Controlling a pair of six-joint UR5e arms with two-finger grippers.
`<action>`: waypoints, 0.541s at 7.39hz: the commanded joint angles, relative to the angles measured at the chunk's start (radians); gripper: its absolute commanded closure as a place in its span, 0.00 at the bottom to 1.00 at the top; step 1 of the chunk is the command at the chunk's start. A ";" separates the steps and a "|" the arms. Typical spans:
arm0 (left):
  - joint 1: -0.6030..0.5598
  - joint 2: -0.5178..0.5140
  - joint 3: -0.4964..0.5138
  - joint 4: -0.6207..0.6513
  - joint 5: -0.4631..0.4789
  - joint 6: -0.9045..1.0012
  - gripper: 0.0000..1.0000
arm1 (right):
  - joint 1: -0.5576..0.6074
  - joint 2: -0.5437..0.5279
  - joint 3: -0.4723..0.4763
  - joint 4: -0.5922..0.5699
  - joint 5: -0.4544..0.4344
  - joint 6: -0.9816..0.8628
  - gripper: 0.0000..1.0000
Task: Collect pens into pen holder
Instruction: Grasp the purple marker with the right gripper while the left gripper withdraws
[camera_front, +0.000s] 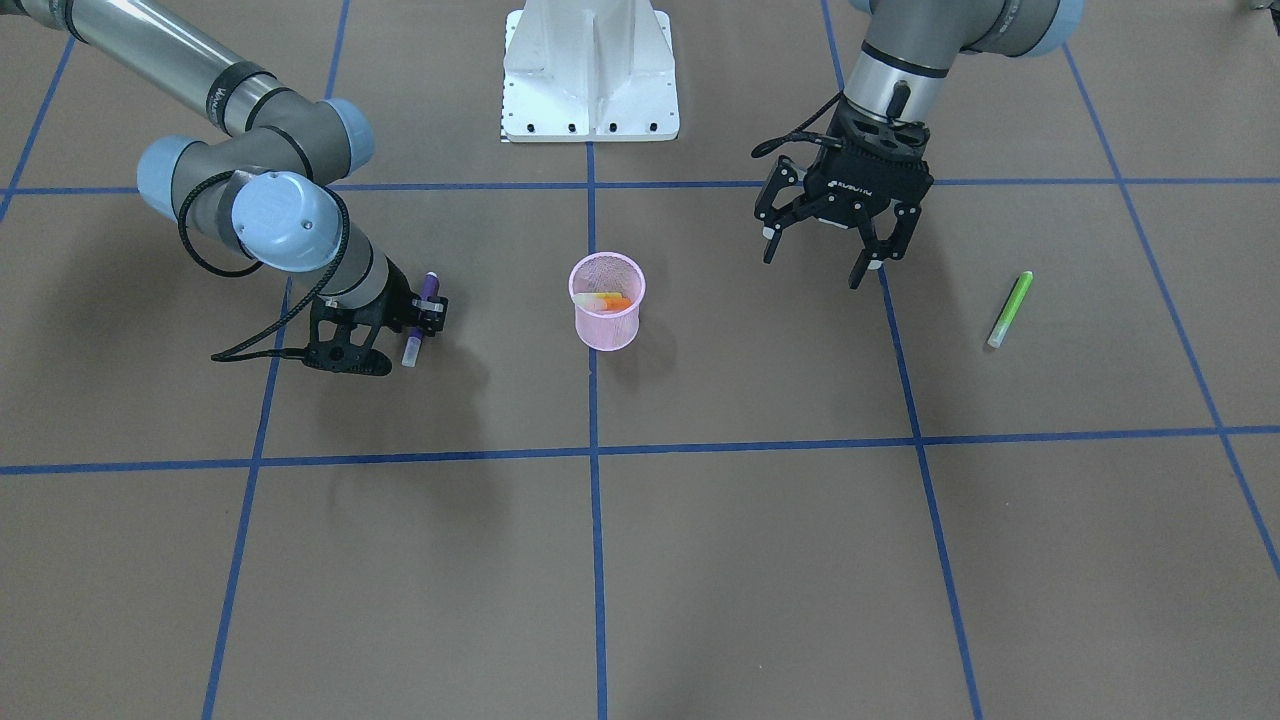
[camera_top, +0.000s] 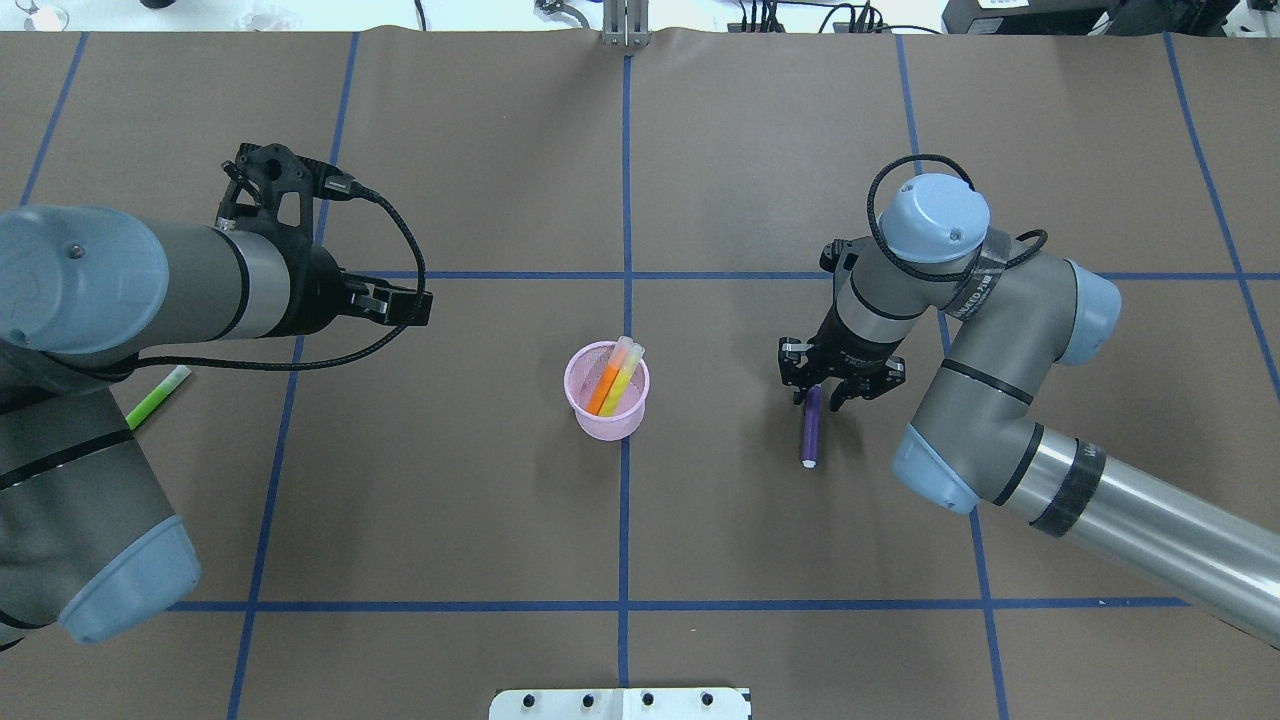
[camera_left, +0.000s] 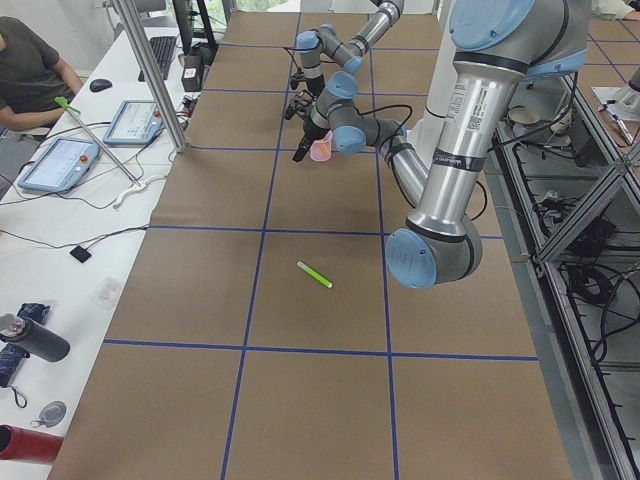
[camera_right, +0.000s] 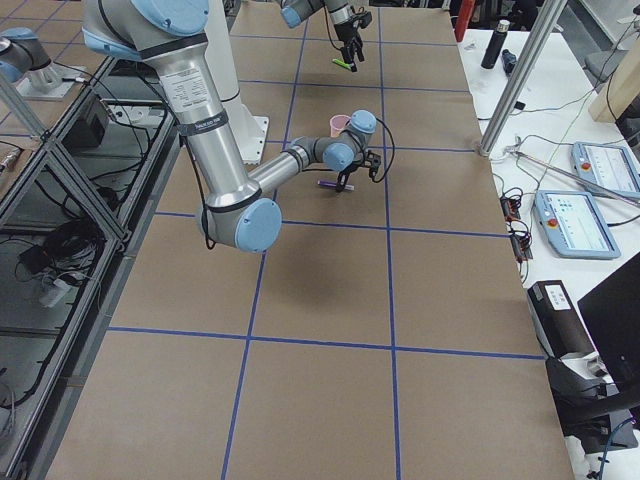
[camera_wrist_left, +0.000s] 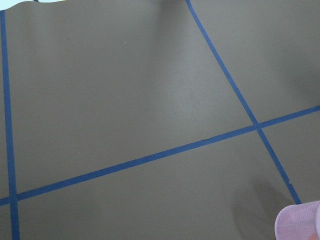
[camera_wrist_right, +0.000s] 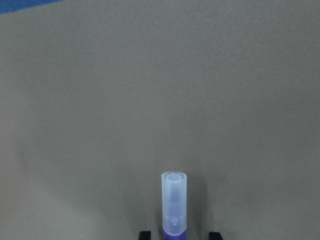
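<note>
Right gripper (camera_top: 820, 396) straddles purple pen (camera_top: 809, 435), jaws seemingly unclamped; left gripper (camera_front: 818, 266) agape. Next: clamp, lift, drop in holder (camera_front: 607, 326).

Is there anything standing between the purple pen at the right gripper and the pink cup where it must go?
Nothing visible. Only bare table lies between the purple pen, at the right gripper, and the pen holder. The orange pen and yellow pen inside lean together, leaving room.

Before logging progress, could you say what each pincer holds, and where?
The left pincer is open, empty. The right pincer straddles the purple pen mid-barrel; it does not grip it yet.
</note>
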 joint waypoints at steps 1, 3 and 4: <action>-0.002 0.004 -0.005 0.000 0.000 0.000 0.01 | 0.001 0.001 0.000 0.000 0.004 0.001 0.93; -0.004 0.005 -0.005 0.002 -0.002 0.003 0.02 | 0.002 0.001 0.006 0.000 0.005 0.005 1.00; -0.034 0.017 -0.008 0.026 -0.046 0.076 0.02 | 0.002 0.006 0.012 0.002 0.005 0.005 1.00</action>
